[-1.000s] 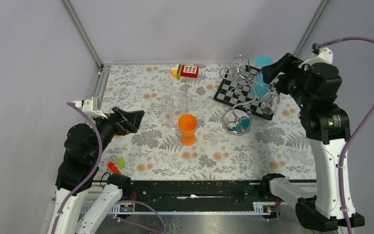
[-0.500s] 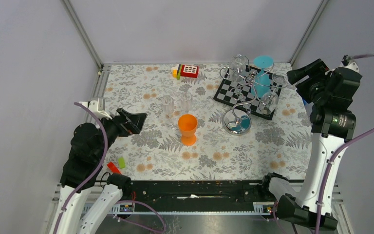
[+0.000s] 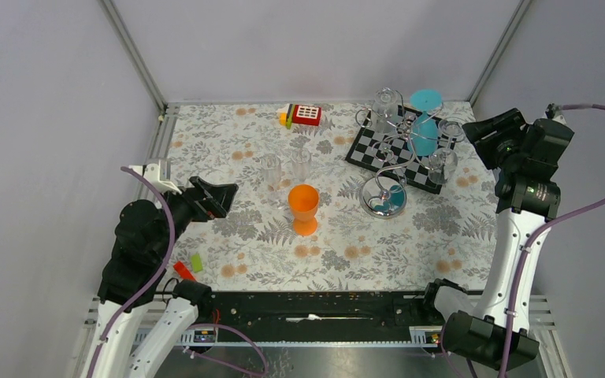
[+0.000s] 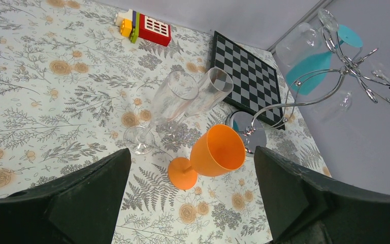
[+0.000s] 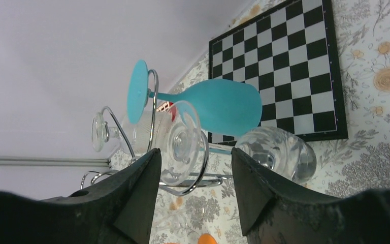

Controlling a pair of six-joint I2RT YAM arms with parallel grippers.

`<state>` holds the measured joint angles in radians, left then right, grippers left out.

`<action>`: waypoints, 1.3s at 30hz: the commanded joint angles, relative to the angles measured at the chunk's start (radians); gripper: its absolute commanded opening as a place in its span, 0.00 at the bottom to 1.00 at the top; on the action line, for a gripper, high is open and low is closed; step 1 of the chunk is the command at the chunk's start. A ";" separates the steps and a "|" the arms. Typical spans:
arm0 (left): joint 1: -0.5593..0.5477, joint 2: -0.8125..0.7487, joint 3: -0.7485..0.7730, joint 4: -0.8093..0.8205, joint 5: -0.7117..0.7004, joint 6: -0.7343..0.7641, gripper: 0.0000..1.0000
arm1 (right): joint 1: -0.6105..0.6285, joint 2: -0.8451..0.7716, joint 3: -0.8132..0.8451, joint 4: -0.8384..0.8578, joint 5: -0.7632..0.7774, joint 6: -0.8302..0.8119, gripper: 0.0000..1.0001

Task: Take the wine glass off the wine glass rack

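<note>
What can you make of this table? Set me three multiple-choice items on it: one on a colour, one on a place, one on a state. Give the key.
1. The coloured glass hanging on the wine glass rack is:
A. teal
B. red
C. yellow

2. The orange goblet stands:
A. on the checkered board
B. on the flowered table, in front of two clear flutes
C. upside down on the rack

3. The left gripper is:
A. shut on a flute
B. open and empty
C. shut on the goblet

Key:
1 A, its bowl and foot are teal in the right wrist view.
2 B, the top view shows it upright before the flutes.
3 B, its fingers stand wide apart with nothing between.
</note>
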<state>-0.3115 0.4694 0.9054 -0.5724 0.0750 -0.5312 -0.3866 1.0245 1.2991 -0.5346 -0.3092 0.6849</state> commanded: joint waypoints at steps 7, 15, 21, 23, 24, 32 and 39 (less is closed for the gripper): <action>0.002 -0.011 -0.009 0.059 0.002 0.006 0.99 | -0.018 0.005 -0.041 0.156 -0.037 0.004 0.56; 0.002 -0.015 -0.008 0.054 0.001 0.019 0.99 | -0.030 0.054 -0.031 0.198 -0.085 0.040 0.46; 0.002 -0.011 0.010 0.031 -0.023 0.040 0.99 | -0.037 0.075 -0.029 0.212 -0.128 0.064 0.46; 0.002 -0.010 0.010 0.031 -0.023 0.040 0.99 | -0.038 0.076 -0.039 0.234 -0.153 0.082 0.46; 0.002 -0.008 0.012 0.031 -0.022 0.040 0.99 | -0.039 0.076 -0.042 0.242 -0.162 0.090 0.46; 0.002 -0.008 0.009 0.029 -0.017 0.044 0.99 | -0.046 0.082 -0.042 0.244 -0.226 0.129 0.42; 0.002 -0.009 0.013 0.022 -0.019 0.047 0.99 | -0.049 0.093 -0.051 0.245 -0.256 0.173 0.38</action>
<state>-0.3115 0.4644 0.8940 -0.5797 0.0673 -0.5014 -0.4324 1.1141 1.2514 -0.3340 -0.5098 0.8188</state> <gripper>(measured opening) 0.986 0.391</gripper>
